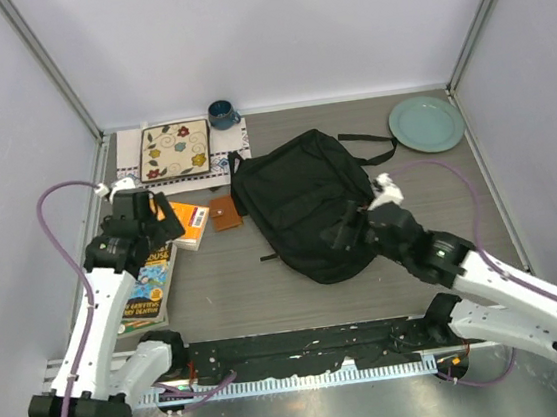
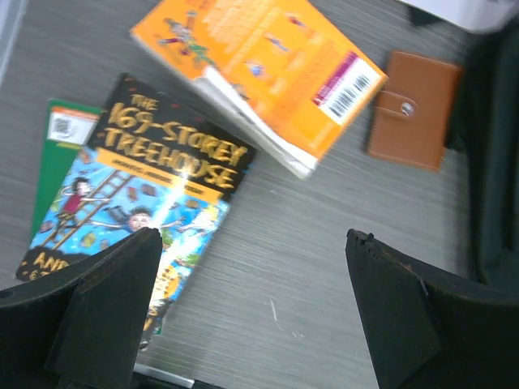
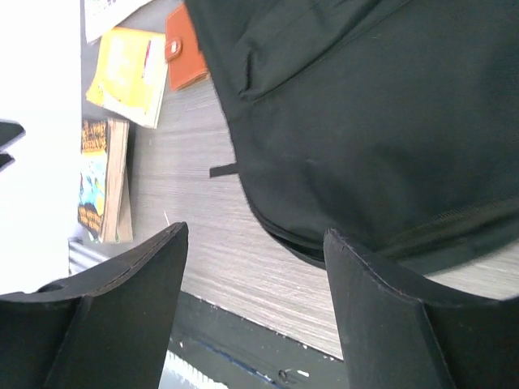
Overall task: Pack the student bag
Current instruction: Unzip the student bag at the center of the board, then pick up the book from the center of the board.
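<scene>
The student bag [image 1: 303, 201], a large black fabric backpack, lies flat in the middle of the table; it fills the upper right of the right wrist view [image 3: 373, 113]. My right gripper [image 1: 347, 233] is open and empty, just above the bag's near rounded edge [image 3: 255, 237]. My left gripper [image 1: 164, 219] is open and empty, above bare table beside the books [image 2: 253, 239]. An orange book [image 2: 259, 73] lies just beyond "The 169-Storey Treehouse" book [image 2: 138, 203]. A brown wallet [image 2: 413, 109] lies between the orange book and the bag.
A floral patterned placemat or book [image 1: 175, 150] lies at the back left with a dark blue mug [image 1: 221, 113] beside it. A pale green plate [image 1: 426, 122] sits at the back right. A green book [image 2: 61, 154] lies under the Treehouse book. White walls enclose the table.
</scene>
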